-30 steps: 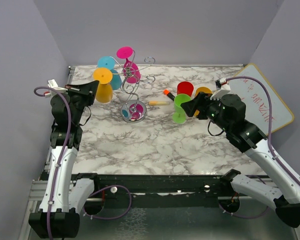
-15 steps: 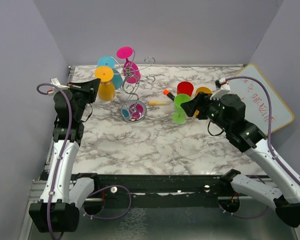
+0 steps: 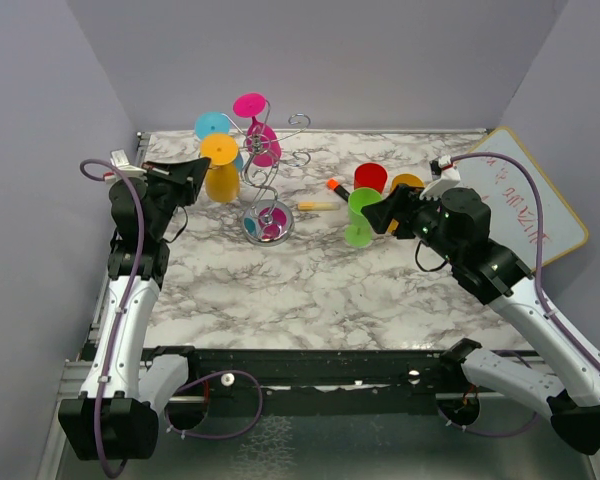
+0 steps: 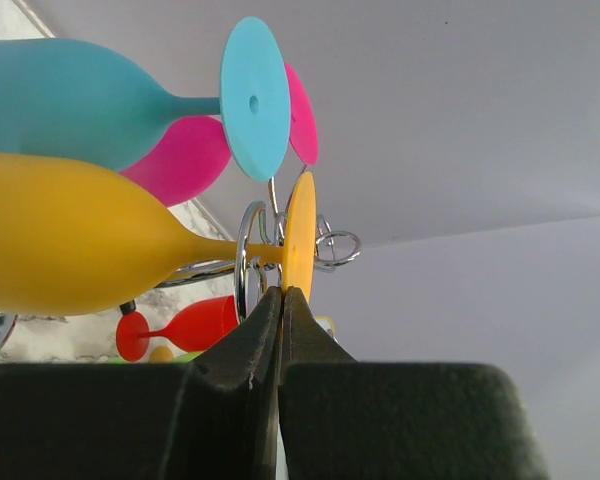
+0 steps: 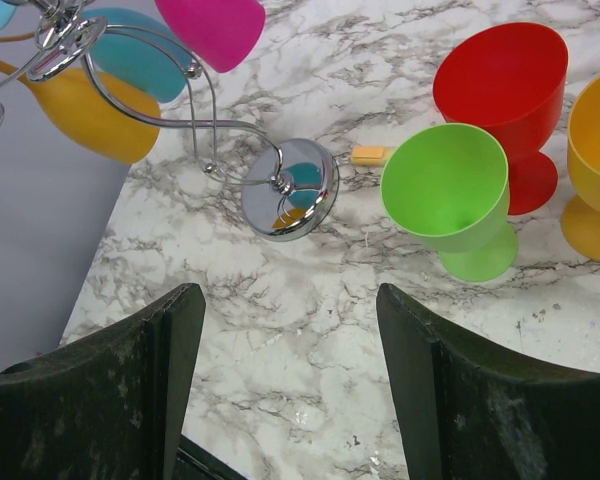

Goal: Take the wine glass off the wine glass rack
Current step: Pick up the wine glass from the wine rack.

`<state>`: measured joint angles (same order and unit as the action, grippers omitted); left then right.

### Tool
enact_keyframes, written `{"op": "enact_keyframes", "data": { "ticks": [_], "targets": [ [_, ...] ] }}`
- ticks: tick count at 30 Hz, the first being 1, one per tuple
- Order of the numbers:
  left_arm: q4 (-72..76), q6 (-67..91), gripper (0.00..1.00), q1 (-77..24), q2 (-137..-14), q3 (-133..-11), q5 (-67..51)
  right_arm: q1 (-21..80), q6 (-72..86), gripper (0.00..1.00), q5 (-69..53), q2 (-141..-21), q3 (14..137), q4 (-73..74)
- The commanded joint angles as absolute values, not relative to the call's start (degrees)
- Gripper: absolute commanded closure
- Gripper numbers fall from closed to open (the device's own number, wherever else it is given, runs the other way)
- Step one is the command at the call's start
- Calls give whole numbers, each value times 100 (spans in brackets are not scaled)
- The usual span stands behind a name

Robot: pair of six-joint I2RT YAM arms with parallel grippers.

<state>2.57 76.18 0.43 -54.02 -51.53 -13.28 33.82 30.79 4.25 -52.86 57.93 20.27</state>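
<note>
The left jaws are pressed shut, their tips pinching the rim of the yellow wine glass (image 4: 70, 235) foot. That glass hangs from the chrome wine glass rack (image 5: 270, 195) just ahead of those jaws, its stem through a wire loop, and a teal glass (image 4: 80, 100) and a pink glass (image 4: 180, 160) hang beyond it. The right jaws gape wide and hold nothing. On the marble tabletop (image 3: 310, 290) ahead of them stand a green glass (image 5: 450, 195) and a red glass (image 5: 500, 85).
</note>
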Motion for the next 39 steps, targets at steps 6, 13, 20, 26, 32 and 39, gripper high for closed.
{"op": "enact_keyframes", "data": {
  "ticks": [6, 13, 20, 26, 32, 39],
  "targets": [
    [213, 7148, 100, 79, -5234, -5225, -1846, 3421, 3057, 25, 620, -5256, 5774, 2084],
    [482, 7113, 100, 79, -5026, -5000, -1959, 3419, 3109, 25, 573, -5247, 5726, 2037],
    [466, 7137, 100, 79, -4840, -4850, -2072, 3419, 3146, 25, 536, -5247, 5719, 2055],
    [426, 7140, 100, 79, -4606, -4761, -2109, 3419, 3122, 25, 535, -5251, 5739, 2111],
    [415, 7151, 100, 79, -4454, -4744, -2196, 3419, 3119, 25, 556, -5230, 5685, 2067],
    [65, 7098, 100, 79, -4054, -4712, -1962, 3419, 3172, 25, 434, -5315, 5670, 2043]
  ]
}}
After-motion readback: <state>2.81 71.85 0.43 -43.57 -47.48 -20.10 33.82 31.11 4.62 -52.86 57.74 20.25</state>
